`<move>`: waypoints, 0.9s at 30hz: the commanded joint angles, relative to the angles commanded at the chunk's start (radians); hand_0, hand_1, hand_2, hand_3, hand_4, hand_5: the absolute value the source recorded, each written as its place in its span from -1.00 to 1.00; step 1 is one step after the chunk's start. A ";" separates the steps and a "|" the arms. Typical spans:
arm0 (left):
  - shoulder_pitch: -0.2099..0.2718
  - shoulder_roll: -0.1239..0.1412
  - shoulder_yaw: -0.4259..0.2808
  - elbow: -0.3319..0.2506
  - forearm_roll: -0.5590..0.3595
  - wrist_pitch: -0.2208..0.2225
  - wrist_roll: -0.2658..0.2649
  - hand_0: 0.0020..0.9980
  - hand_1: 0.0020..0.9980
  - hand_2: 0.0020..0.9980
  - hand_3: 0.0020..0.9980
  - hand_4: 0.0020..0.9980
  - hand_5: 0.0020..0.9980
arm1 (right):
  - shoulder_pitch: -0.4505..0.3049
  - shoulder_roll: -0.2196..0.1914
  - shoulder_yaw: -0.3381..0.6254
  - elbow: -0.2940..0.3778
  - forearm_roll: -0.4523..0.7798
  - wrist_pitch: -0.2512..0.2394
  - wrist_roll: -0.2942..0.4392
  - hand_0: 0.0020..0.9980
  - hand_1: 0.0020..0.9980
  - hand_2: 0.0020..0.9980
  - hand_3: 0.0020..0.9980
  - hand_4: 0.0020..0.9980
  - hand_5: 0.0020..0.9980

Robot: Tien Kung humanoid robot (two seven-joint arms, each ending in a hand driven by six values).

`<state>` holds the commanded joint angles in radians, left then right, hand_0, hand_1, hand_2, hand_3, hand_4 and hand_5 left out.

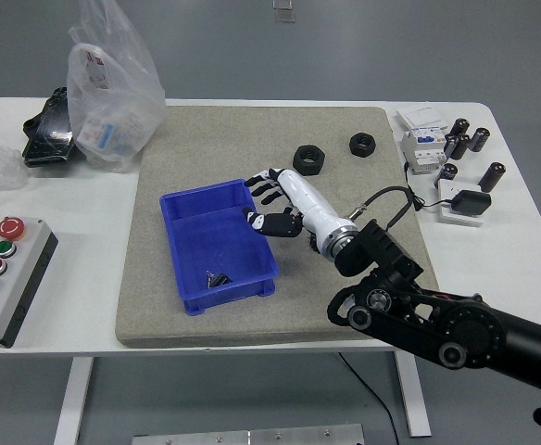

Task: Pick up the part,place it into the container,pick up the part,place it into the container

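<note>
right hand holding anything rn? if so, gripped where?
Nothing held. The right hand is over the right rim of the blue bin with fingers spread and empty. Small parts lie inside the bin.

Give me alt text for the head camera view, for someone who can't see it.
The robot's right hand, fingers spread and empty, hovers at the right rim of a blue bin holding small dark parts. Two black nuts lie on the grey mat beyond it.

— Any lettering you can read?
— None. The label inside the plastic bag (pixel 111 88) at eleven o'clock shows red print, too blurred; the breaker (pixel 422 148) at two o'clock likewise.
</note>
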<state>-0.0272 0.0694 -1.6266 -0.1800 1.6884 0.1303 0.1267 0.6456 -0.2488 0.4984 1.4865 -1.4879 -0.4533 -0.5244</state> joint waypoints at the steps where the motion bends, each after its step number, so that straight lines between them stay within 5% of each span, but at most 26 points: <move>1: 0.001 -0.001 -0.001 0.000 0.001 0.000 0.000 0.25 0.07 0.07 0.23 0.44 -0.22 | -0.013 -0.012 0.026 0.010 -0.042 0.026 -0.038 -0.43 0.27 0.40 0.48 0.43 -0.84; 2: 0.001 -0.001 -0.003 0.000 0.002 0.001 0.001 0.25 0.07 0.07 0.23 0.44 -0.22 | -0.024 -0.024 0.050 0.017 -0.078 0.054 -0.073 -0.40 0.32 0.53 0.68 0.54 -0.71; 7: 0.002 0.001 -0.010 0.000 0.009 0.002 0.002 0.25 0.07 0.07 0.23 0.44 -0.22 | -0.061 -0.064 0.133 0.024 -0.266 0.215 -0.121 -0.40 0.32 0.53 0.68 0.54 -0.71; 8: 0.002 0.001 -0.010 0.000 0.009 0.002 0.001 0.25 0.07 0.07 0.23 0.44 -0.22 | -0.066 -0.064 0.136 0.019 -0.295 0.241 -0.121 -0.35 0.42 0.69 0.83 0.61 -0.60; 14: -0.002 0.002 -0.002 0.000 0.006 0.000 -0.003 0.25 0.07 0.07 0.23 0.43 -0.22 | -0.095 -0.047 0.129 -0.023 -0.436 0.375 -0.121 -0.36 0.42 0.71 0.84 0.62 -0.58; 27: -0.001 0.003 -0.002 0.000 0.007 0.002 -0.002 0.25 0.07 0.07 0.23 0.43 -0.22 | -0.116 -0.043 0.101 -0.090 -0.412 0.404 -0.121 -0.38 0.39 0.68 0.83 0.64 -0.54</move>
<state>-0.0284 0.0726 -1.6286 -0.1800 1.6953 0.1321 0.1243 0.5293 -0.2914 0.5989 1.3964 -1.8999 -0.0488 -0.6454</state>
